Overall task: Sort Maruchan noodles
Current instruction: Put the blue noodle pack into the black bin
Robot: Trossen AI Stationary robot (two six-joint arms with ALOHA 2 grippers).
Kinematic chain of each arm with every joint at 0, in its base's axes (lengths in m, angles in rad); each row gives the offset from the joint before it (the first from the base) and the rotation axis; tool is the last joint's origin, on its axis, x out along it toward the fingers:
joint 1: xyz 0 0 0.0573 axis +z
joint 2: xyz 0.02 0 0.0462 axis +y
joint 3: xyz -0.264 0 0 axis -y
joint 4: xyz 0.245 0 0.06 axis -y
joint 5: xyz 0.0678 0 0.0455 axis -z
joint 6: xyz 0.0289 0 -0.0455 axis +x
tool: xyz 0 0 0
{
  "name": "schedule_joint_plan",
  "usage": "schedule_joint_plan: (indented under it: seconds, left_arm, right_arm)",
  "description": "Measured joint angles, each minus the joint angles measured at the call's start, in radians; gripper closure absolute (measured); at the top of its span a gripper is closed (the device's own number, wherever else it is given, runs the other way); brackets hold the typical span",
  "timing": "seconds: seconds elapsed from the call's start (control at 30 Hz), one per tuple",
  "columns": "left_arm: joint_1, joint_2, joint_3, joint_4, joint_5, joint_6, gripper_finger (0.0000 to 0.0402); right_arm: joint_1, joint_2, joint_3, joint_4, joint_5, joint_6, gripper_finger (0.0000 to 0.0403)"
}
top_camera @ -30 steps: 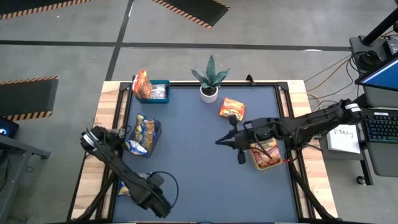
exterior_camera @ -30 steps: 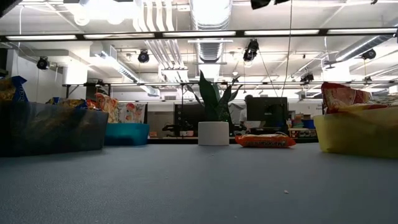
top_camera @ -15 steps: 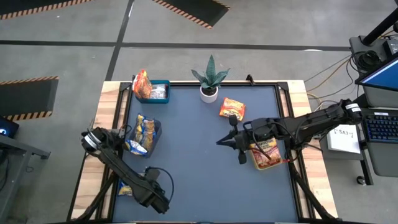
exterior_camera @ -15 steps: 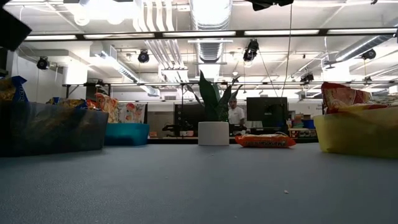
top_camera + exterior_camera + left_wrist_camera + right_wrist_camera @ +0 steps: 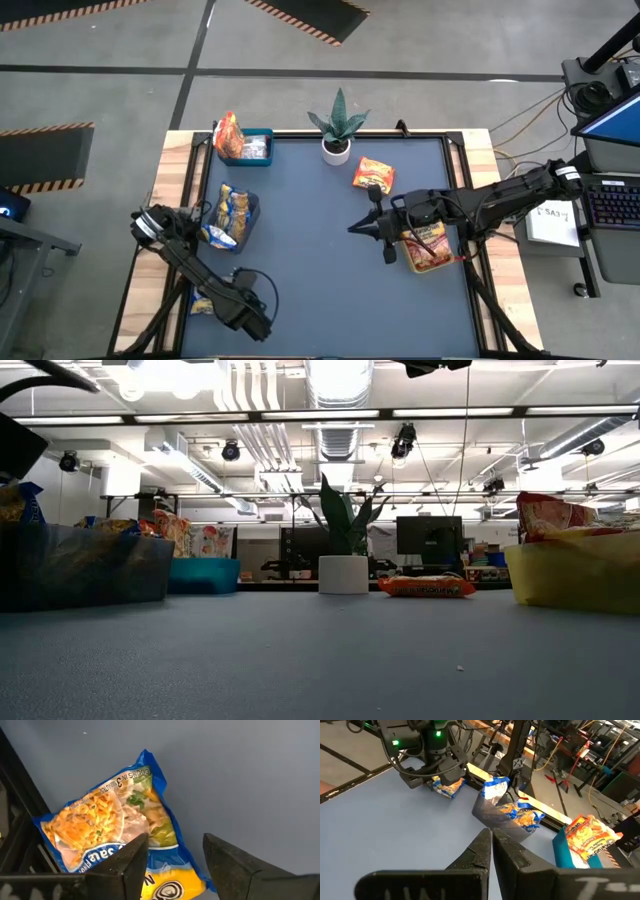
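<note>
Mostly sorted, the noodles fill three bins [image 5: 257, 147], while two packets remain: one orange [image 5: 374, 174] far right beside the plant [image 5: 337, 130], one blue-yellow [image 5: 117, 836] at the near left edge, under the left gripper's [image 5: 172, 857] open claw; the right gripper [image 5: 491, 845] hovers closed mid-table.

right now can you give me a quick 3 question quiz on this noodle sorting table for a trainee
1. True or false: the left gripper hangs open over a yellow-and-blue packet.
2. Where does the loose orange packet lie? A) in the yellow-green bin B) on the mat beside the potted plant C) under the right gripper
3. Fill in: the right gripper's fingers are ____.

Key: 1 true; 2 B; 3 shut
</note>
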Motion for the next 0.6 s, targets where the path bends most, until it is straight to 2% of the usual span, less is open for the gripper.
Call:
schedule_joint_plan:
  seconds: [0.27,0.37,0.53,0.6]
  left_arm:
    - [-0.016,-0.002,-0.016,0.001,-0.01,-0.015,0.0267]
    - [-0.024,-0.002,-0.018,-0.002,-0.012,-0.002,0.0301]
    - [-0.032,-0.005,-0.017,-0.002,-0.016,0.005,0.0379]
    - [-0.032,-0.002,-0.002,0.026,-0.034,0.014,0.0395]
  right_arm:
    - [0.0,0.0,0.0,0.0,0.0,-0.001,0.0394]
    - [0.0,0.0,0.0,0.0,0.0,-0.002,0.0394]
    - [0.0,0.0,0.0,0.0,0.0,-0.001,0.0394]
    - [0.0,0.0,0.0,0.0,0.0,0.0,0.0394]
